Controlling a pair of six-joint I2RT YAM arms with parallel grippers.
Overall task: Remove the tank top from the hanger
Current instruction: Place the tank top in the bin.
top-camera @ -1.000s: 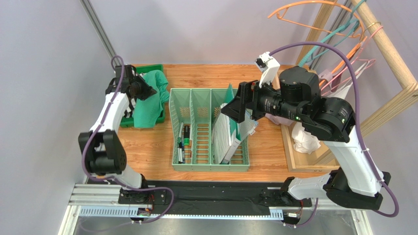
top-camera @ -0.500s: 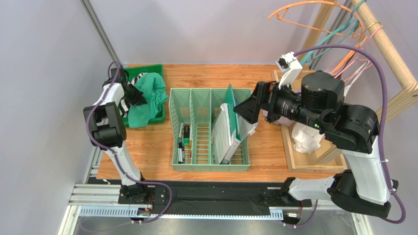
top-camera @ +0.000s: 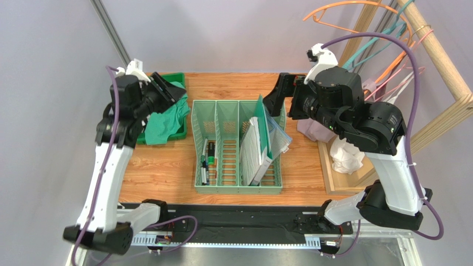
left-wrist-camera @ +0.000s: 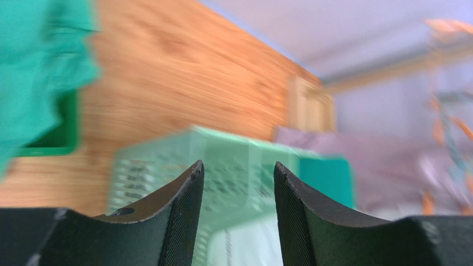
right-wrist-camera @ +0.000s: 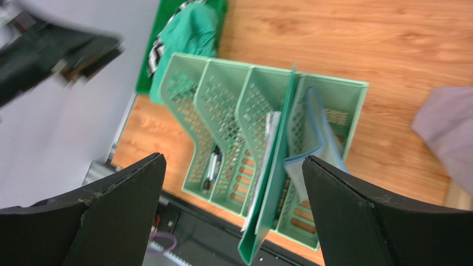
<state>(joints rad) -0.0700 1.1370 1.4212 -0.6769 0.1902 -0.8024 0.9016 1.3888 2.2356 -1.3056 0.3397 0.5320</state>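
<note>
Left gripper (top-camera: 175,91) up off the table, above the green bin (top-camera: 144,137) at the back left corner; fingers parted, gap between the pads bare in the left wrist view (left-wrist-camera: 237,169), nothing gripped. That view is motion-blurred. Right gripper (top-camera: 276,94) raised over the far right end of the mint file organizer (top-camera: 215,103), jaws spread very wide, nothing between them in the right wrist view (right-wrist-camera: 233,160). Green tank top (top-camera: 164,124) lies crumpled in the bin, off any hanger, part of it draped over the bin's near right edge onto the wooden table (top-camera: 233,86); not touched by either gripper. A bit of black-and-white striped cloth (right-wrist-camera: 157,52) shows in the bin beside it. Organizer stands mid-table with four slots: pens (top-camera: 205,160) in the leftmost, papers (top-camera: 252,149) and a blue folder (top-camera: 276,136) in the right-hand ones. Wooden rack (top-camera: 444,61) leans at the far right, with orange, teal and pink hangers (top-camera: 383,39) hung on it. On the rack, a mauve garment (top-camera: 308,131) and a white cloth (top-camera: 347,158) hang from hangers, well apart from the bin.
</note>
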